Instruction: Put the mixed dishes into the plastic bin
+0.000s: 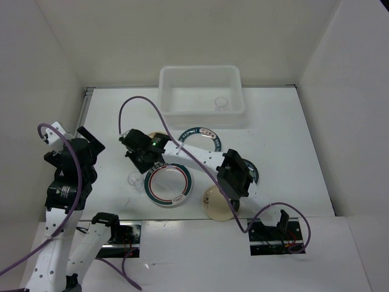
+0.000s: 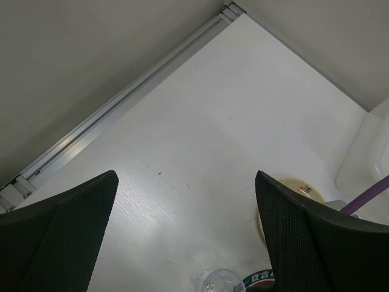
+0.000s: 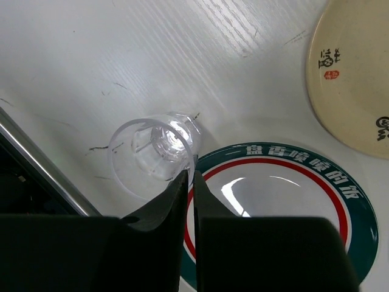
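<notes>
Right fingers [image 3: 164, 207]: nearly together, pinching near wall of clear glass cup [image 3: 152, 155] (rim grip suits lifting to plastic bin [image 1: 200, 68]). Left fingers [image 2: 67, 243]: apart, empty.

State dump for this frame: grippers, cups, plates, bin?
right gripper: shut on the glass cup's rim.
left gripper: open, empty.
glass cup: outside the bin, beside the green-rimmed plate.
second glass cup: inside the plastic bin.
plastic bin: holds only that cup.
green-rimmed plate: flat on the table, empty.
second green-rimmed plate: on table, partly under the right arm.
cream plate: on table.
</notes>
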